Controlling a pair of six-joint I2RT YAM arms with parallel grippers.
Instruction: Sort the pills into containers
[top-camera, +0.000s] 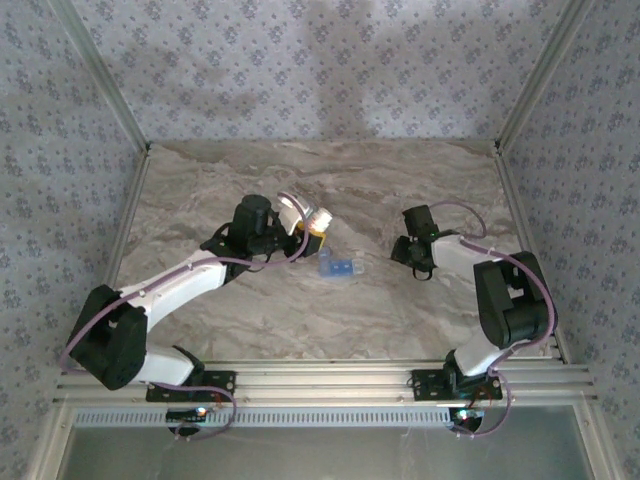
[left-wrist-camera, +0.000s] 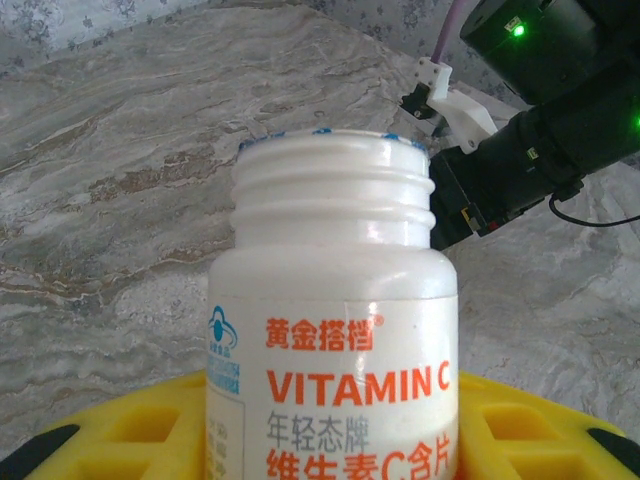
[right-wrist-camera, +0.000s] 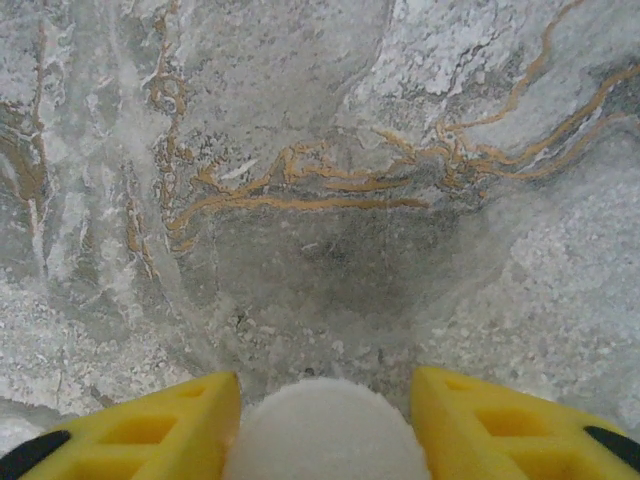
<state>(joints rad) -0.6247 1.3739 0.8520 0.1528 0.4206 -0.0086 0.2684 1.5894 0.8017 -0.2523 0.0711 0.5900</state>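
A white bottle (left-wrist-camera: 335, 330) with orange VITAMIN C lettering fills the left wrist view, its threaded mouth uncapped. My left gripper (left-wrist-camera: 330, 440) is shut on it between yellow fingers (left-wrist-camera: 530, 430). From above, the bottle (top-camera: 316, 220) is held tilted, mouth toward the right arm; the small translucent blue pill box (top-camera: 338, 268) lies on the marble table below and to one side. Blue specks show past the bottle's rim. My right gripper (right-wrist-camera: 325, 420) is opening around a round white cap (right-wrist-camera: 325, 440), down at the table to the right (top-camera: 418, 262). No pills are visible.
The marble table (top-camera: 250, 320) is walled by patterned panels at the back and both sides. In the left wrist view, the right arm's black wrist (left-wrist-camera: 540, 140) sits close beyond the bottle. An aluminium rail (top-camera: 320, 380) runs along the near edge.
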